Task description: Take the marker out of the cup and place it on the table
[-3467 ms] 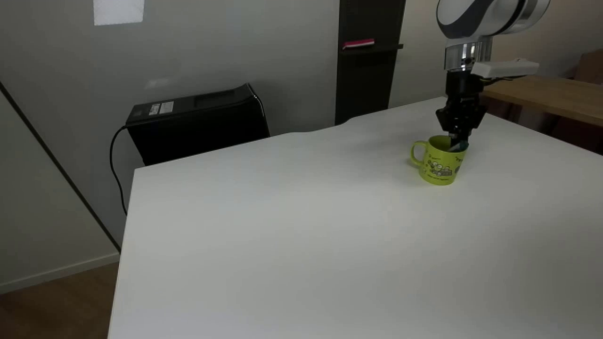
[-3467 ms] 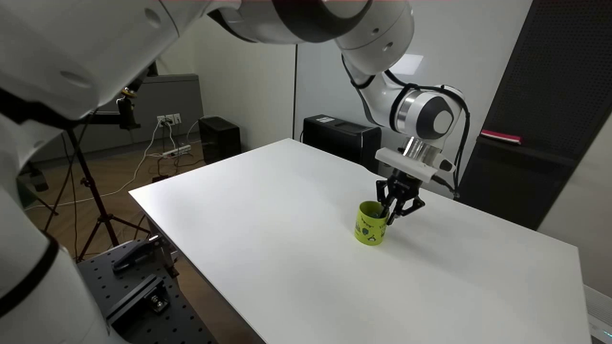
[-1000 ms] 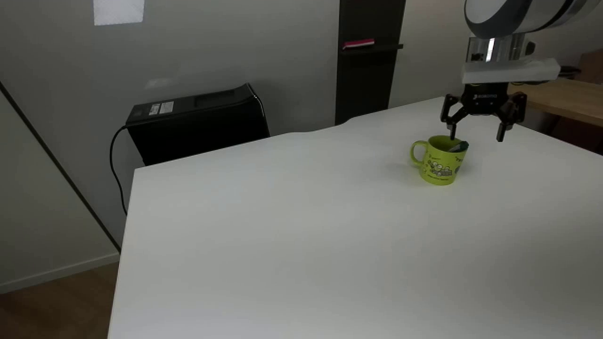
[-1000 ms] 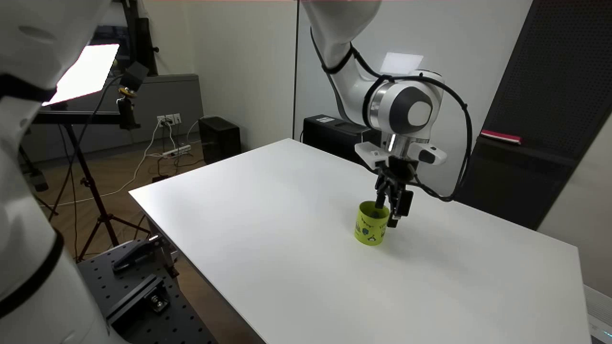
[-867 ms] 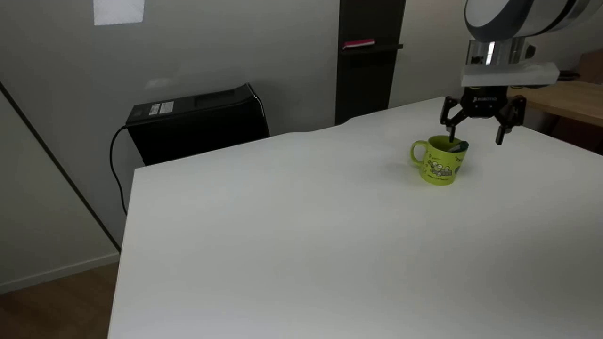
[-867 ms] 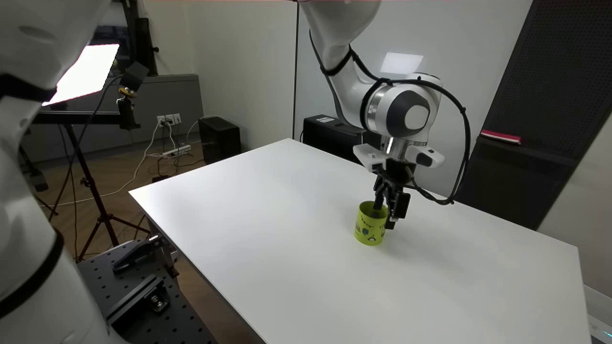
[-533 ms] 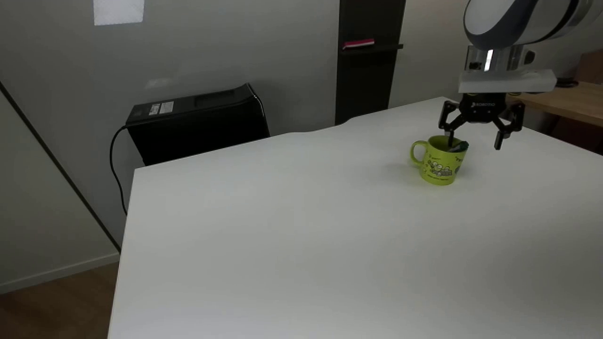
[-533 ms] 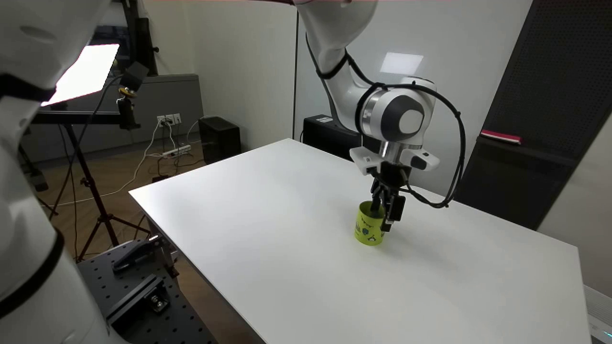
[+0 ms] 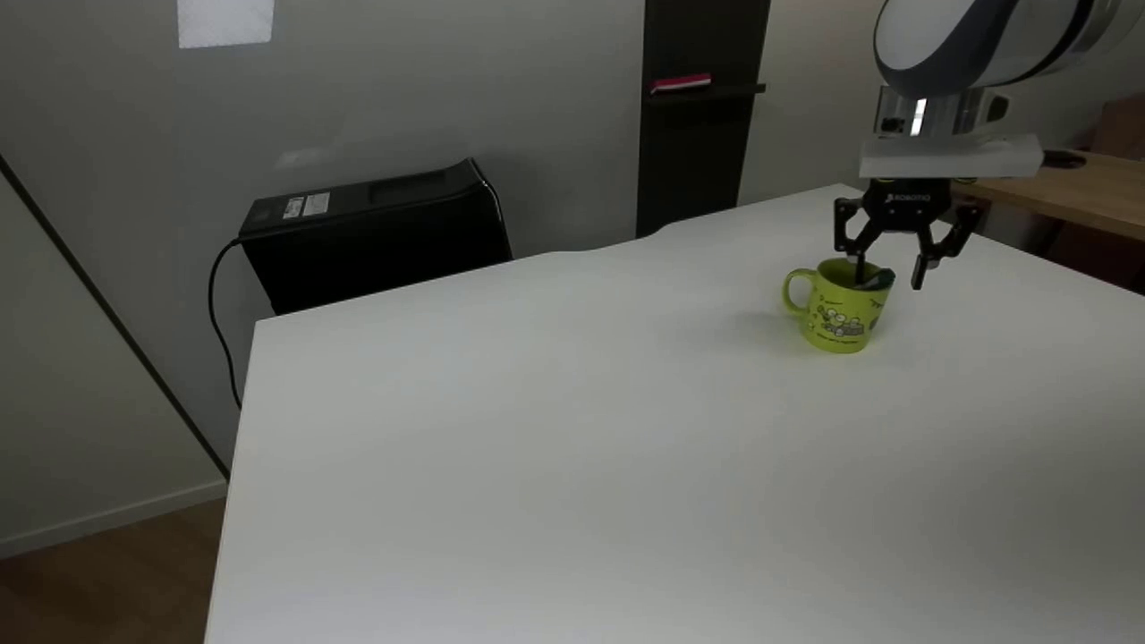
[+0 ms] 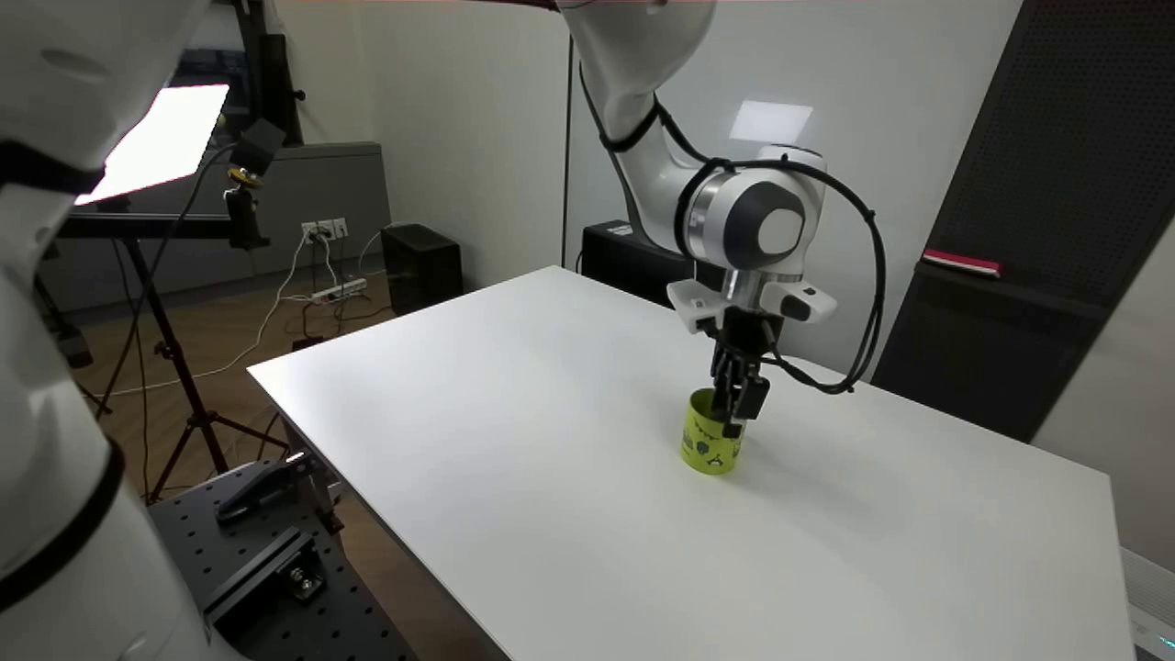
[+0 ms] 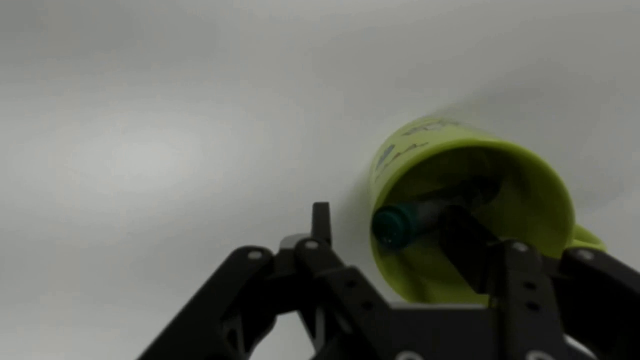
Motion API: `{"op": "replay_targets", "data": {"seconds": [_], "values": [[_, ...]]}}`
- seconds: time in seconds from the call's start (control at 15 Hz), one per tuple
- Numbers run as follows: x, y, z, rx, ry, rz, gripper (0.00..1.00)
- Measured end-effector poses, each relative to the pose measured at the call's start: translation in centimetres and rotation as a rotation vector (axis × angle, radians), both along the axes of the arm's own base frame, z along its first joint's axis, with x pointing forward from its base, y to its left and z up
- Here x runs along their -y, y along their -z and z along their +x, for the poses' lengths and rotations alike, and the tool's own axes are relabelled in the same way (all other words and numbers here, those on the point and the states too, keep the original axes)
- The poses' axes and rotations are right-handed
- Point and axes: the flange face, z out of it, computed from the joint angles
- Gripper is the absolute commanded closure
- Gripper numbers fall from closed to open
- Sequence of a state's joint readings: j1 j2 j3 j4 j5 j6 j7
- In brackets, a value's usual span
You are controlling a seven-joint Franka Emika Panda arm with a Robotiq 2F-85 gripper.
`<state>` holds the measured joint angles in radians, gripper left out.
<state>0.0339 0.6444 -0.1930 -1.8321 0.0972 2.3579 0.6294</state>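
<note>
The lime-green cup (image 9: 839,322) stands upright on the white table (image 9: 537,447); it also shows in an exterior view (image 10: 705,452) and in the wrist view (image 11: 425,135). The marker (image 11: 395,225) leans inside the cup, its teal end at the rim nearest the outer finger; this end also shows in an exterior view (image 9: 878,279). My gripper (image 9: 888,281) points down at the cup, its fingers apart. In the wrist view, one finger (image 11: 462,240) reaches into the cup beside the marker, and the other (image 11: 321,220) is outside. Cup wall and marker end lie between them, not visibly clamped.
A black box (image 9: 376,233) stands behind the table's far edge, also visible in an exterior view (image 10: 633,262). A dark cabinet (image 10: 1037,275) with a red book (image 10: 960,263) is behind too. A wooden table (image 9: 1064,192) stands beyond the arm.
The gripper has turned and come down, with one finger entering the cup. Over the last half second its fingers have drawn closer together and the cup has shifted slightly.
</note>
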Motion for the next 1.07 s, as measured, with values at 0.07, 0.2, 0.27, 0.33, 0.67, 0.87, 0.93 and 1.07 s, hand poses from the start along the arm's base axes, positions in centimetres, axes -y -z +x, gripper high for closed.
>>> {"op": "replay_targets", "data": {"seconds": [0.07, 0.2, 0.27, 0.33, 0.67, 0.87, 0.93, 1.07], "values": [[-0.2, 0.0, 0.1, 0.002, -0.001, -0.002, 0.75], [-0.5, -0.1, 0.1, 0.003, -0.002, -0.008, 0.86], [-0.5, -0.3, 0.2, 0.006, -0.001, -0.012, 0.86], [-0.6, -0.4, 0.2, 0.006, -0.003, -0.019, 0.87], [-1.0, -1.3, 0.5, 0.017, -0.017, -0.042, 0.92], [-1.5, -1.7, 0.7, 0.022, -0.033, -0.055, 0.93], [-1.6, -1.9, 0.8, 0.025, -0.036, -0.056, 0.93], [-1.7, -2.3, 1.0, 0.033, -0.041, -0.059, 0.93]]}}
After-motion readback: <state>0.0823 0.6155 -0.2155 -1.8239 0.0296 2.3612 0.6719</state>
